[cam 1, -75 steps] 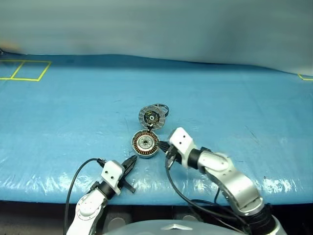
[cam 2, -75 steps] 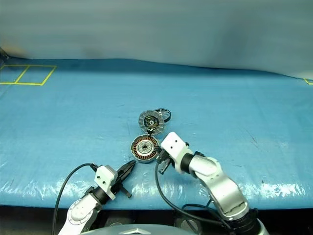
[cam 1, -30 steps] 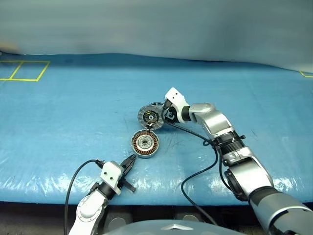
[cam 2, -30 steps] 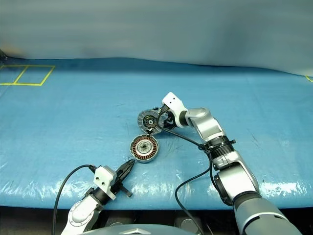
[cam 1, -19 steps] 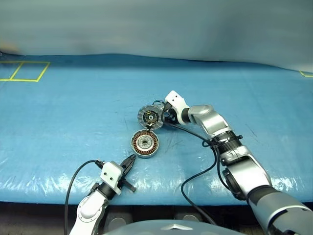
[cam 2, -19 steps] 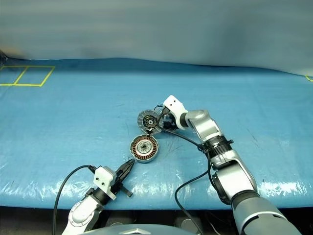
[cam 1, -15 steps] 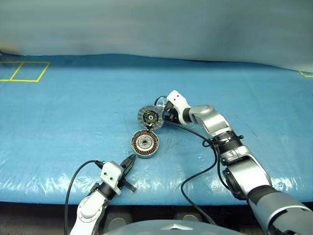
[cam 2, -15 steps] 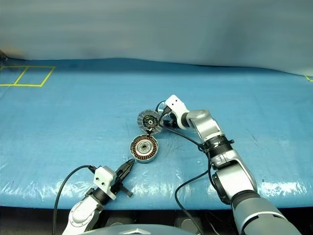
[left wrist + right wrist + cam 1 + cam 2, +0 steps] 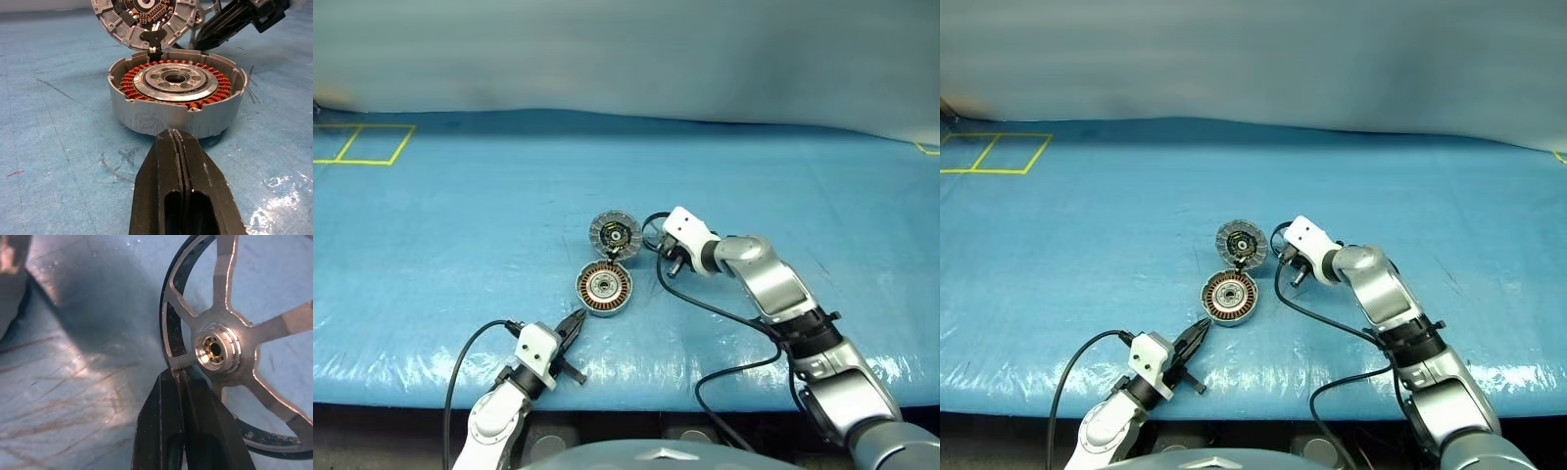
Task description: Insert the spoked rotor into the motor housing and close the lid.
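Note:
The motor housing (image 9: pixel 604 288) sits on the blue sheet, its copper windings facing up. The lid (image 9: pixel 614 235) stands open on its far side, finned face toward me. Just right of the lid, my right gripper (image 9: pixel 662 245) is shut on the rim of the spoked rotor (image 9: pixel 215 348), a black ring with pale spokes and a shiny hub. The rotor hangs tilted at the fingertips (image 9: pixel 172 382). My left gripper (image 9: pixel 172 133) is shut and empty, resting low just in front of the housing (image 9: pixel 176 93), pointing at it.
A yellow taped square (image 9: pixel 367 142) marks the far left of the blue table cover (image 9: pixel 460 225). The right arm's black cable (image 9: pixel 724 315) trails across the cover toward the front edge. A grey wall runs behind the table.
My right gripper closed on the rotor behind the lid, then drew back to the right and toward me with the rotor in it. The left arm, housing and lid stayed put.

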